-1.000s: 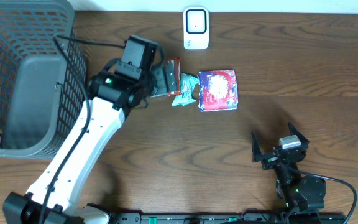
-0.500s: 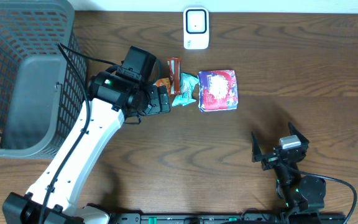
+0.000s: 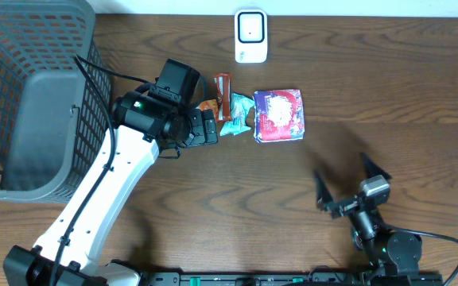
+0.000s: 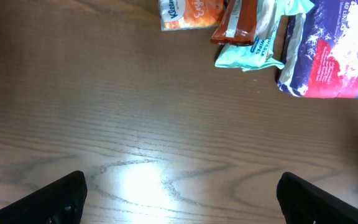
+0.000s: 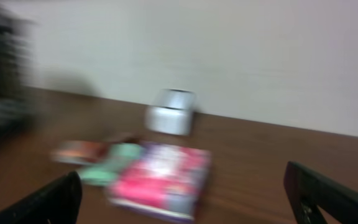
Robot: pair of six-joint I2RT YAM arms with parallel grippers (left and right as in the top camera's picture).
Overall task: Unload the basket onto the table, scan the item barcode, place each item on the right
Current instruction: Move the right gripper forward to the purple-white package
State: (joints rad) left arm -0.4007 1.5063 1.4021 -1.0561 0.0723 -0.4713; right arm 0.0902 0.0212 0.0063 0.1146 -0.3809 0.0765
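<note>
Four snack items lie together at mid-table: a purple and red bag [image 3: 278, 115], a mint packet [image 3: 235, 116], a red-brown bar [image 3: 223, 87] and an orange packet [image 3: 207, 106]. A white scanner [image 3: 250, 36] stands at the far edge behind them. My left gripper [image 3: 207, 127] is open just left of the pile; in its wrist view the gripper [image 4: 180, 199] frames bare wood, with the orange packet [image 4: 188, 12], bar [image 4: 238, 22], mint packet [image 4: 257, 46] and bag [image 4: 331, 53] ahead. My right gripper [image 3: 347, 184] is open near the front, empty, facing the bag [image 5: 163, 180] and scanner [image 5: 171, 112] in a blurred view.
A large grey mesh basket [image 3: 86, 71] fills the far left corner, beside the left arm's elbow. Bare wood table [image 3: 388, 87] stretches to the right of the items and between them and the right gripper.
The left gripper dropped back from the bar toward the table front, then held still. The right gripper has just shifted and tilted; its view is blurred by motion.
</note>
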